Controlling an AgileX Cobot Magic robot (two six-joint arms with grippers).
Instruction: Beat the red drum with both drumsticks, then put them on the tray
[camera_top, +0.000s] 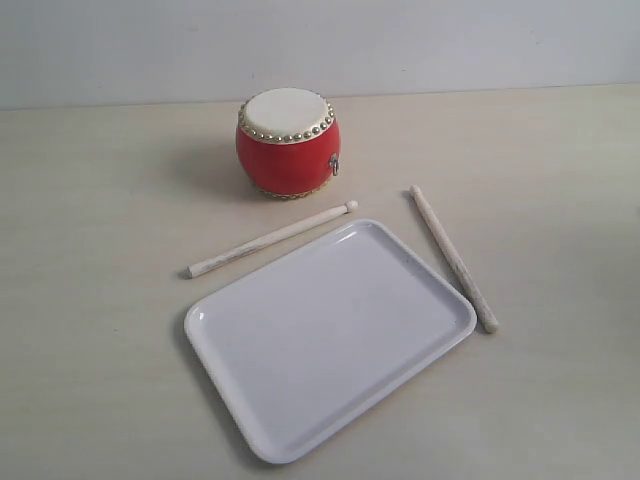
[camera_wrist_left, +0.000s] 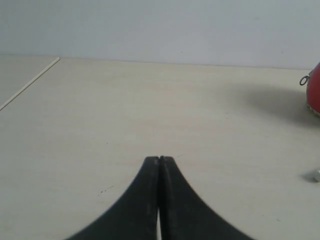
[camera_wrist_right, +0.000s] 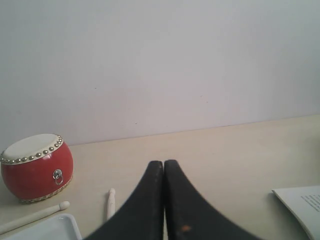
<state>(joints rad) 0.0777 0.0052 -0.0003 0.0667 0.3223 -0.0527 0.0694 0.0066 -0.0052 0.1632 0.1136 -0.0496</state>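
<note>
The red drum stands upright at the back of the table, cream skin up; it also shows in the right wrist view as the drum and at the edge of the left wrist view as a red sliver. One drumstick lies slanted between drum and tray. The other drumstick lies along the tray's right side. The white tray lies flat and bare in front. My left gripper and right gripper are both shut on nothing, away from the sticks, and neither shows in the exterior view.
A white printed sheet lies at the edge of the right wrist view. A pale strip marks a table edge or seam in the left wrist view. A plain light wall stands behind the table.
</note>
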